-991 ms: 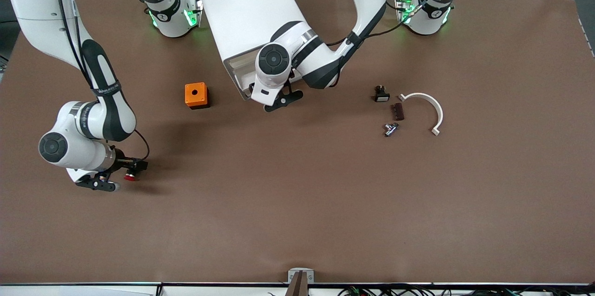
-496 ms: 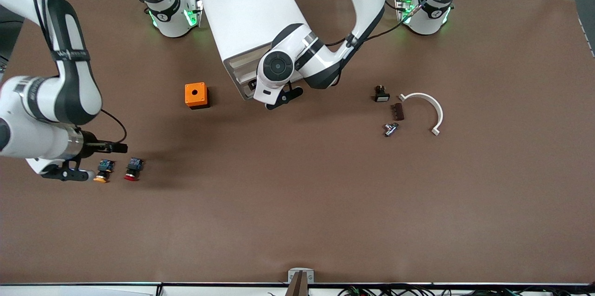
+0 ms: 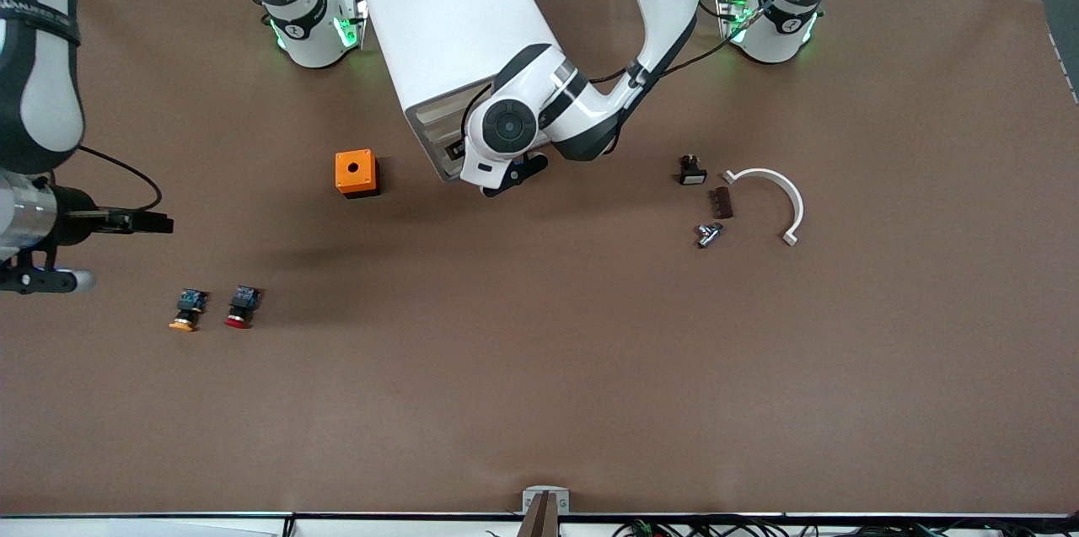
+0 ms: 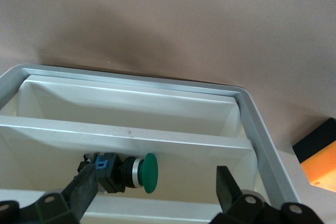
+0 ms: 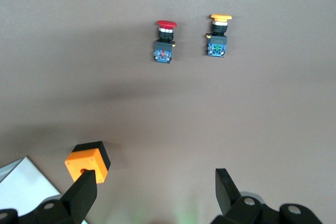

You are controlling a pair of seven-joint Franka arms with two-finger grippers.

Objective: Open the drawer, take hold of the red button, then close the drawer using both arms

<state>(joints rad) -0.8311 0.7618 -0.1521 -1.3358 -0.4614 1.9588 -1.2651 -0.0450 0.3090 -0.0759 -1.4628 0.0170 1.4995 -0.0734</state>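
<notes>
The red-capped button (image 3: 240, 307) (image 5: 165, 40) lies free on the brown table, toward the right arm's end. My right gripper (image 3: 46, 278) (image 5: 155, 192) hangs open and empty above that end of the table, away from the button. The white cabinet (image 3: 447, 23) stands between the two bases. My left gripper (image 3: 506, 181) (image 4: 155, 187) is open at the cabinet's front. In the left wrist view I look into a drawer (image 4: 199, 166) holding a green-capped button (image 4: 147, 172), which lies between the spread fingers (image 4: 84, 187) without being gripped.
An orange-capped button (image 3: 185, 311) (image 5: 219, 35) lies beside the red one. An orange cube with a hole (image 3: 356, 173) (image 5: 86, 162) sits next to the cabinet. Toward the left arm's end lie a black part (image 3: 691, 173), a brown block (image 3: 721, 202), a metal piece (image 3: 708, 233) and a white curved bracket (image 3: 780, 200).
My right gripper has risen and drawn back from the red button, uncovering the orange-capped one beside it. The left gripper has edged slightly closer to the cabinet front.
</notes>
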